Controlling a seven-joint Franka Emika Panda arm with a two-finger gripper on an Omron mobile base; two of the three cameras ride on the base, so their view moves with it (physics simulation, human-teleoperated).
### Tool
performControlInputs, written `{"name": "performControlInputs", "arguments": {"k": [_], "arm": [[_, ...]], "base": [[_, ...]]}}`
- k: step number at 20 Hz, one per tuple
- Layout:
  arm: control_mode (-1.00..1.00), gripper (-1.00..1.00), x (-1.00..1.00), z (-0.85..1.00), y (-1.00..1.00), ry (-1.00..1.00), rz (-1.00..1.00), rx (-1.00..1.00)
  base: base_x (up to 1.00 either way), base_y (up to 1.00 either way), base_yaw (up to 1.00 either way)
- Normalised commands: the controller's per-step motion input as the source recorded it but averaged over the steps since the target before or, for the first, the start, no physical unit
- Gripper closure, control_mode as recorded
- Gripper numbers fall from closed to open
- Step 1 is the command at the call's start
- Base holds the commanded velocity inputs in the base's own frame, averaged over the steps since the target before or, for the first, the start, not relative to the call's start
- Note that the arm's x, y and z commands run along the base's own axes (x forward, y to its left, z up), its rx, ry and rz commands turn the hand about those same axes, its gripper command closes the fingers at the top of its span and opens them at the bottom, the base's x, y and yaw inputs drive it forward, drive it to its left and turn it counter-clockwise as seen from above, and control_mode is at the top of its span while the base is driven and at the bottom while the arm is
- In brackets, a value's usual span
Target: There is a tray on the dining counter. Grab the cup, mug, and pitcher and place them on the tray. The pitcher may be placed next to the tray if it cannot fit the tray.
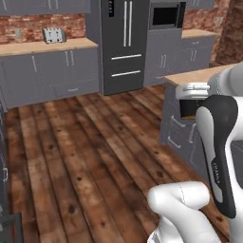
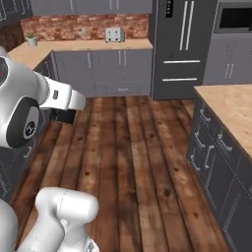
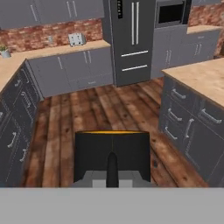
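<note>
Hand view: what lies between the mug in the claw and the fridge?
Bare wooden floor lies between the mug and the fridge, as the hand view shows.

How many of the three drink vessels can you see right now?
1: the mug, black with an orange rim, held in the shut gripper above the wooden floor. Others may be out of view.

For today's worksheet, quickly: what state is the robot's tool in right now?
Tool: closed, holding the black mug with the orange inside.
</note>
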Motion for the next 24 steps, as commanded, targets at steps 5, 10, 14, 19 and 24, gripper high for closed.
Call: {"name": "performControlInputs", "arguments": {"k": [5,10,14,19,24], "arm": [[1.0,1.0,0.0,0.0,0.0,0.0,0.0,0.0],[1.0,1.0,0.0,0.0,0.0,0.0,0.0,0.0],[1.0,1.0,0.0,0.0,0.0,0.0,0.0,0.0],[1.0,1.0,0.0,0.0,0.0,0.0,0.0,0.0],[1.0,1.0,0.0,0.0,0.0,0.0,0.0,0.0]], "base": [[1.0,0.43,-0.03],[1.0,0.41,-0.07],[1.0,0.44,-0.1],[1.0,0.49,-0.13],[1.0,0.6,-0.2]]}}
